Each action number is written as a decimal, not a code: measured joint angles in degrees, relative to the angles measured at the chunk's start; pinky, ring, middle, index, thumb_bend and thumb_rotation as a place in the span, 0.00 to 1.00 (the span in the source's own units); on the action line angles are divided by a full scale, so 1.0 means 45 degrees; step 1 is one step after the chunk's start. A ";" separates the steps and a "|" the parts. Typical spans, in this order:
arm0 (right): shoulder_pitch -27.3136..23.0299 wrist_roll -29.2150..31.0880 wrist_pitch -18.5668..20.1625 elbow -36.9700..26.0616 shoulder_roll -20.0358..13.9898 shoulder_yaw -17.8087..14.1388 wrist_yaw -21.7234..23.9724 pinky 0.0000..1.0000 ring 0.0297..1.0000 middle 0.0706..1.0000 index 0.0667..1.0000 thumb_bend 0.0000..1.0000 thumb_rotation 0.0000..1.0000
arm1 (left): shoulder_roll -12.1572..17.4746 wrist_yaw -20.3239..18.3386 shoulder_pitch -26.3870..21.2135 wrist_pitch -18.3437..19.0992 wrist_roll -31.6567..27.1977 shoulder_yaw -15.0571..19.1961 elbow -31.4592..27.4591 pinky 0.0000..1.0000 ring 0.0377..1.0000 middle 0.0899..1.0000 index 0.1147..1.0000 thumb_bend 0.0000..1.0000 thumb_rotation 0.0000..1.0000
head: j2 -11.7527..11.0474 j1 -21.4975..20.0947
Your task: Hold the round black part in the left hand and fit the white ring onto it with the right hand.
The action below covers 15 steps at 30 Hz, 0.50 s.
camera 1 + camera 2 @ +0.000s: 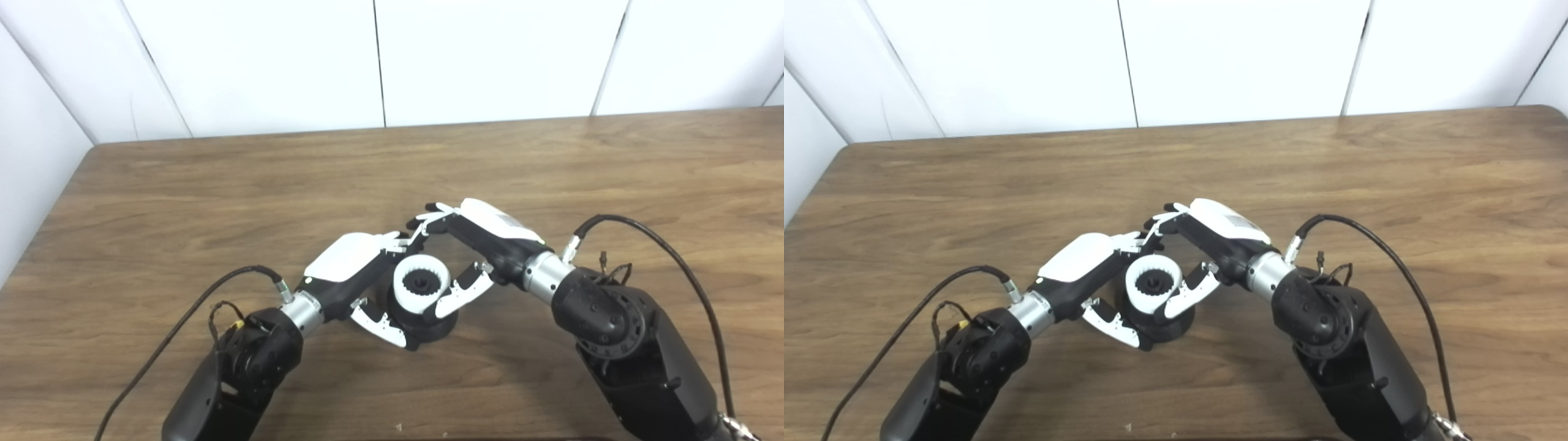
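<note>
At the left, a dark arm rises from the near edge and ends in the left hand [352,269], whose fingers and thumb curl around the round black part [422,327], gripping it from the left side. That part sits on the wooden surface [184,202], near its middle and toward the near edge. The white ring [421,285], toothed along its inner rim, rests on top of the black part, its opening facing up. To the right, the right hand [484,245] closes on the ring, thumb pressed against its near right side and fingers arched over its far side, their tips meeting the left hand's fingers.
</note>
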 measured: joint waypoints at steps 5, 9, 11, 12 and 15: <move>0.0014 0.0007 -0.0010 0.0002 -0.0036 0.0021 -0.0007 1.00 0.99 0.86 0.45 0.52 0.15 | -0.0004 -0.0002 0.0000 -0.0011 0.0019 -0.0002 0.0000 0.91 0.95 0.88 0.56 0.78 0.35 | 0.0000 0.0058; 0.0033 -0.0027 -0.0028 0.0057 -0.0108 0.0117 -0.0010 0.99 0.99 0.86 0.54 0.75 0.22 | -0.0004 -0.0001 0.0000 -0.0043 0.0029 -0.0006 0.0000 0.93 0.96 0.89 0.57 0.78 0.33 | -0.0020 0.0059; 0.0033 -0.0077 -0.0038 0.0071 -0.0177 0.0193 -0.0010 0.99 0.99 0.86 0.59 0.90 0.30 | -0.0004 -0.0006 0.0001 -0.0039 0.0025 -0.0005 0.0000 0.94 0.96 0.89 0.56 0.78 0.32 | -0.0020 0.0039; 0.0033 -0.0089 -0.0050 0.0082 -0.0220 0.0229 -0.0011 0.98 0.99 0.87 0.62 0.96 0.34 | -0.0003 -0.0012 0.0001 -0.0036 0.0023 -0.0002 0.0000 0.94 0.96 0.89 0.56 0.78 0.32 | -0.0020 0.0020; 0.0029 -0.0143 -0.0052 0.0157 -0.0318 0.0279 -0.0004 0.97 0.99 0.87 0.65 1.00 0.39 | -0.0002 -0.0029 0.0002 -0.0026 0.0011 0.0009 -0.0002 0.94 0.97 0.89 0.56 0.78 0.33 | -0.0020 0.0000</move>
